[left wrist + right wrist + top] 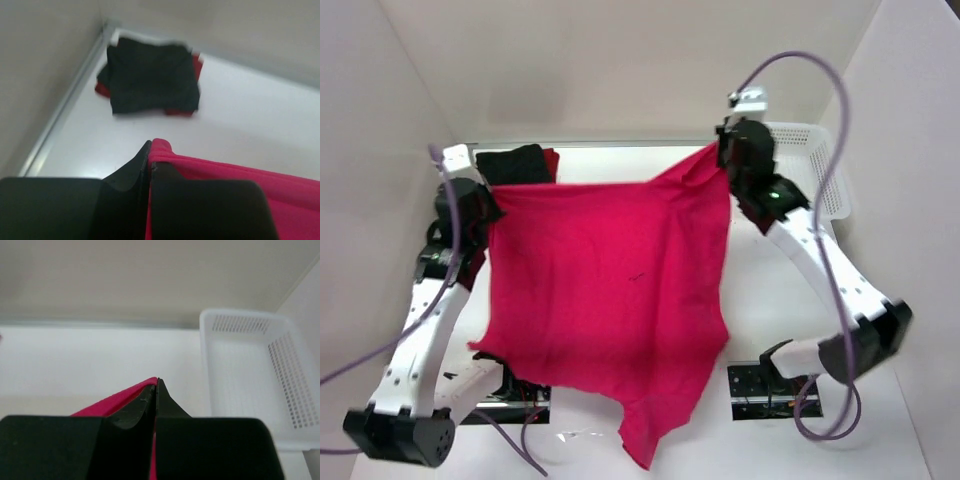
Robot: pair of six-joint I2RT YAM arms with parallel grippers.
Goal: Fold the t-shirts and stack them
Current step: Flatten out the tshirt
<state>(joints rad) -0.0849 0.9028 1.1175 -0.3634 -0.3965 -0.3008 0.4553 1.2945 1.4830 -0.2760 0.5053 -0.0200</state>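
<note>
The crimson-pink t-shirt (610, 290) hangs as a wide sheet above the table, held by its two upper corners. My left gripper (490, 205) is shut on its left corner (165, 152). My right gripper (725, 155) is shut on its right corner (135, 392). The lower end of the shirt droops toward the near edge. A folded black t-shirt (150, 77) lies on top of a folded darker red t-shirt (102, 90) at the back left corner; the stack also shows in the top view (515, 163).
A white perforated plastic basket (815, 170) stands at the back right, beside the right arm; it also shows in the right wrist view (250, 375). White walls close in the table at the back and both sides.
</note>
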